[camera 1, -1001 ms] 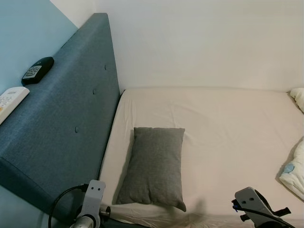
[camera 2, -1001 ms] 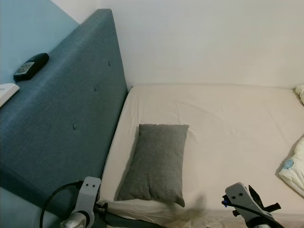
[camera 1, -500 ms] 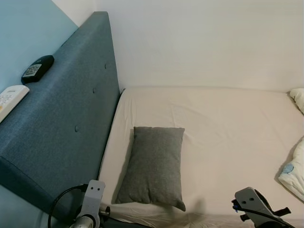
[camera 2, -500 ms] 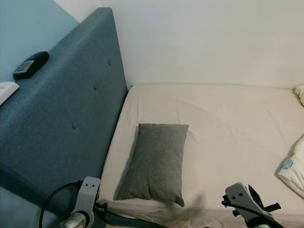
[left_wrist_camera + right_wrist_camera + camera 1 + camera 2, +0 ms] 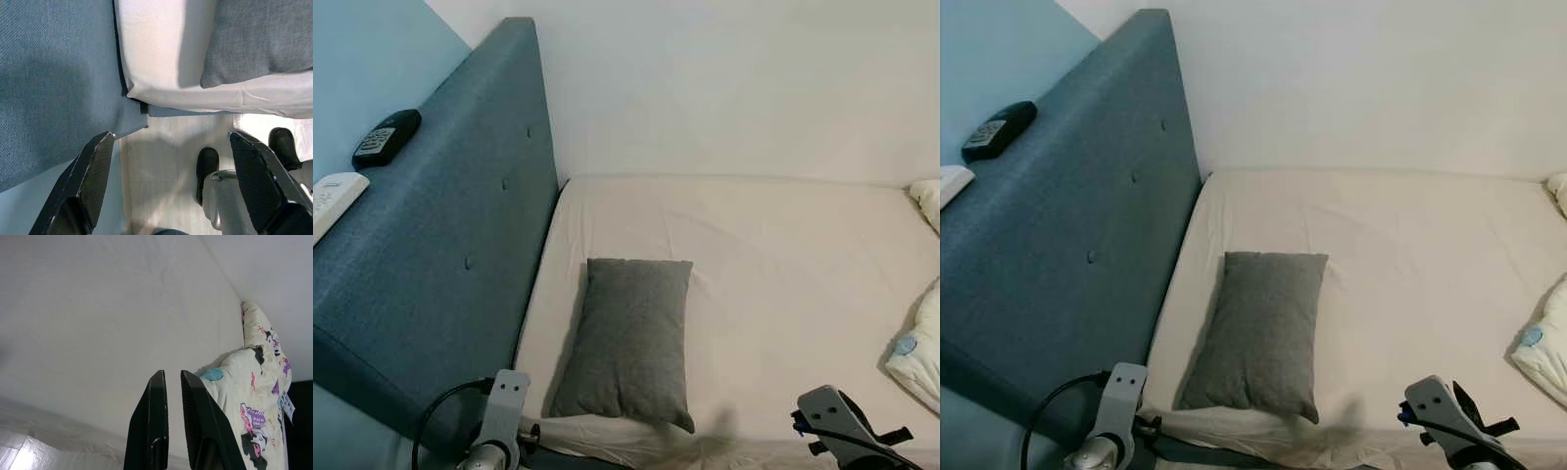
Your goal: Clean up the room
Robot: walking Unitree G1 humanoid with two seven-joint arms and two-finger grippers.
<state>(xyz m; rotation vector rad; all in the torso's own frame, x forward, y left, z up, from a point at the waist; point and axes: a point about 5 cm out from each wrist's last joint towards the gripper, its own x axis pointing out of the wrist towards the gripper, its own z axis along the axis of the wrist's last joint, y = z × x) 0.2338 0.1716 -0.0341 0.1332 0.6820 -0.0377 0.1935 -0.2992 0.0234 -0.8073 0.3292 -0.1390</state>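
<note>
Grey pillow lies on the cream mattress near the blue headboard. Left gripper hangs low, fingers spread wide; right gripper has fingers almost together, beside the printed blanket.

No legible text, label, brand, number or sign on anything.

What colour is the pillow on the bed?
Dark grey; the pillow shows best in the left eye view.
</note>
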